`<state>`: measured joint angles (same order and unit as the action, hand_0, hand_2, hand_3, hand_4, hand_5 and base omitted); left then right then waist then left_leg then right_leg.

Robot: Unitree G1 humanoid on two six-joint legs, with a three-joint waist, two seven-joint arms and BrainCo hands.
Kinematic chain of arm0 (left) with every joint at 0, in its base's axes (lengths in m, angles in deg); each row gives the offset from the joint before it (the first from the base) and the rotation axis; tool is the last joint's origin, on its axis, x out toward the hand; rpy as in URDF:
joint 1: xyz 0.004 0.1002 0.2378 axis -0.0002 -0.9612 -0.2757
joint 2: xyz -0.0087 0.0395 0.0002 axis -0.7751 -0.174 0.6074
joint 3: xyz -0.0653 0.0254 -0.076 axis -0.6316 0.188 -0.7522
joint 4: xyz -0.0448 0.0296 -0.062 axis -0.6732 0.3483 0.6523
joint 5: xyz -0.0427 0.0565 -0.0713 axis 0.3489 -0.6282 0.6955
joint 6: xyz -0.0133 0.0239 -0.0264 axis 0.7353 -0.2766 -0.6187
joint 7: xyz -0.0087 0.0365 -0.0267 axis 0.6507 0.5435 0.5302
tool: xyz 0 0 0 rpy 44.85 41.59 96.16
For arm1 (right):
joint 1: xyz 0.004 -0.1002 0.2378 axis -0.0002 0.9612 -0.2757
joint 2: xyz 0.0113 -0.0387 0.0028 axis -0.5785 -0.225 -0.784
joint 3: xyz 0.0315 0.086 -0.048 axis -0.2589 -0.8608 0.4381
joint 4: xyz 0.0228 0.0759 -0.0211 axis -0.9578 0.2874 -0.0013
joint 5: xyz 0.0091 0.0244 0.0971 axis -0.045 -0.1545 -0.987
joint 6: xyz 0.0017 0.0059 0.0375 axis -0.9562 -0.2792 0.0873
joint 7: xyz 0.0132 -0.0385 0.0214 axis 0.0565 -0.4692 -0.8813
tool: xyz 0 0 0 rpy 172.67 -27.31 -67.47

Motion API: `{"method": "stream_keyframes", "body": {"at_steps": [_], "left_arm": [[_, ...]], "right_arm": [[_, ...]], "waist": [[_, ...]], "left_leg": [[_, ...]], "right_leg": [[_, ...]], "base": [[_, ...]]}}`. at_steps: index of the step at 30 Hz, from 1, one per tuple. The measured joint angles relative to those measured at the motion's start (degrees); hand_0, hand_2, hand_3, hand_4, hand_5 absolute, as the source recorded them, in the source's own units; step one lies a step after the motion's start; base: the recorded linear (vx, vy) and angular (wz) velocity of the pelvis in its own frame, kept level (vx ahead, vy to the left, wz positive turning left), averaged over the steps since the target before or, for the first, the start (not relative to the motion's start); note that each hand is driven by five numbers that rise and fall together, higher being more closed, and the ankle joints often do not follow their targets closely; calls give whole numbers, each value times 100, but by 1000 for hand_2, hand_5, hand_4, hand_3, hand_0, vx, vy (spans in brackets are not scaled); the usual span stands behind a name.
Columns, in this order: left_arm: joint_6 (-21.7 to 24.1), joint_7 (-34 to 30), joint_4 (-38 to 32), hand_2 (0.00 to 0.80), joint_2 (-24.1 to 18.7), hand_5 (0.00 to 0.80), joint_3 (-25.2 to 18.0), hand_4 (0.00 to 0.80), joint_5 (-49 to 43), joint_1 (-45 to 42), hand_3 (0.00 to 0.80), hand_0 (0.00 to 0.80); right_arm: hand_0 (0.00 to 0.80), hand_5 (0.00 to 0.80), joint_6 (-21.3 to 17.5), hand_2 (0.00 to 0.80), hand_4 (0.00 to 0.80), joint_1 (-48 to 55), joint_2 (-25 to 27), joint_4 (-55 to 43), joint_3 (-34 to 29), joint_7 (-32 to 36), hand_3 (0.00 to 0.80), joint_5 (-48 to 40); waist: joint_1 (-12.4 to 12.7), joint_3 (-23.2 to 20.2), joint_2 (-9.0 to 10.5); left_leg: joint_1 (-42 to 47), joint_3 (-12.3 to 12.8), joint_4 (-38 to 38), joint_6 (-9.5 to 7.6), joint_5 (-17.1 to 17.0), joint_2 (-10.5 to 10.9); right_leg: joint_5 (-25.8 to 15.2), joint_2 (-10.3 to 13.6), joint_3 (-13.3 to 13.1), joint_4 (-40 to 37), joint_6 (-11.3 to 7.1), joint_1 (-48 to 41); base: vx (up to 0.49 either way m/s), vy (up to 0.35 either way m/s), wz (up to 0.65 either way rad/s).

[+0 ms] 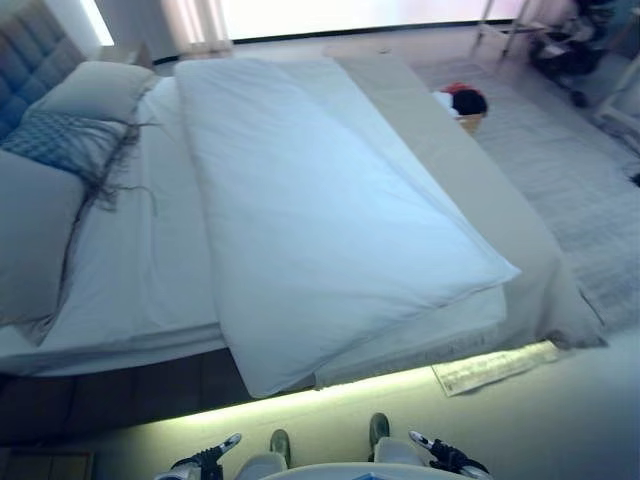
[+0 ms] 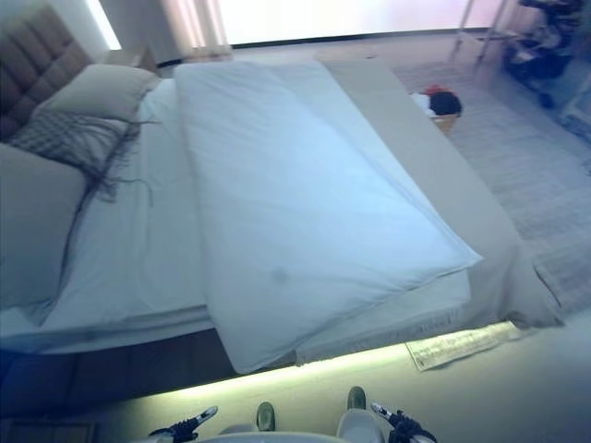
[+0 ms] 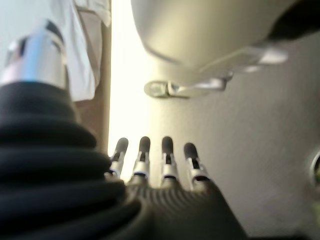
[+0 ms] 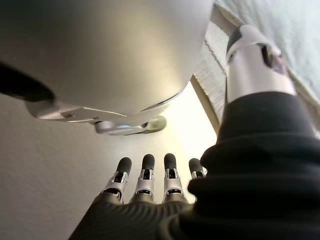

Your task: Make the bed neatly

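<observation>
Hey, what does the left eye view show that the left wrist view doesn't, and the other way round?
Only the left eye view shows the whole bed: the white duvet lying askew across it, the pillows by the headboard, and a basket on the rug. Only the left wrist view shows the left robot hand up close, fingers straight, holding nothing, over bare floor. Both show the lit strip under the bed's edge.
</observation>
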<state>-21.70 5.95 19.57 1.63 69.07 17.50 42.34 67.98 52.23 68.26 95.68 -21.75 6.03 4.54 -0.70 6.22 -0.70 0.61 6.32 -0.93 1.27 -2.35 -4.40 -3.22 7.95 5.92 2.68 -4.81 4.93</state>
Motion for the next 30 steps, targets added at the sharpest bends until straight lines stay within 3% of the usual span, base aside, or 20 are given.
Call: {"method": "stream_keyframes", "body": {"at_steps": [5,12,19,22,30], "left_arm": [[50,-20,-72,0,118,0,123,0,-1,-176,0,0],[181,-221,-216,0,49,0,120,0,360,5,0,0],[279,-273,-245,0,-139,0,377,0,951,1267,0,0],[276,-359,-280,0,-186,0,394,0,1458,1750,0,0],[491,-759,-460,0,-206,0,429,0,2709,2345,0,0]], "right_arm": [[0,0,16,0,0,-97,156,-250,-8,55,0,-204],[0,0,276,0,0,-479,176,-448,-9,177,0,-1130],[0,0,1027,0,0,-2262,272,-388,205,381,0,-2079],[0,0,1143,0,0,-2866,388,-356,221,352,0,-2321],[0,0,1561,0,0,-3430,572,-110,231,125,0,-2489]], "waist": [[6,-13,-82],[20,45,-150],[69,877,-157],[166,1215,-140],[172,1665,-90]], "left_leg": [[74,-24,40,203,129,-179],[51,-117,84,335,145,-23],[-1704,-298,1455,240,350,94],[-2229,-344,1795,265,389,88],[-3341,-479,2906,315,645,52]], "right_leg": [[67,-163,82,-62,102,-181],[117,14,139,29,-23,-219],[493,283,143,1550,46,1493],[630,324,92,2018,85,2066],[897,349,52,3044,212,3110]], "base": [[75,-7,3],[-48,1,8],[-257,8,19],[-154,27,8],[-76,31,5]]}}
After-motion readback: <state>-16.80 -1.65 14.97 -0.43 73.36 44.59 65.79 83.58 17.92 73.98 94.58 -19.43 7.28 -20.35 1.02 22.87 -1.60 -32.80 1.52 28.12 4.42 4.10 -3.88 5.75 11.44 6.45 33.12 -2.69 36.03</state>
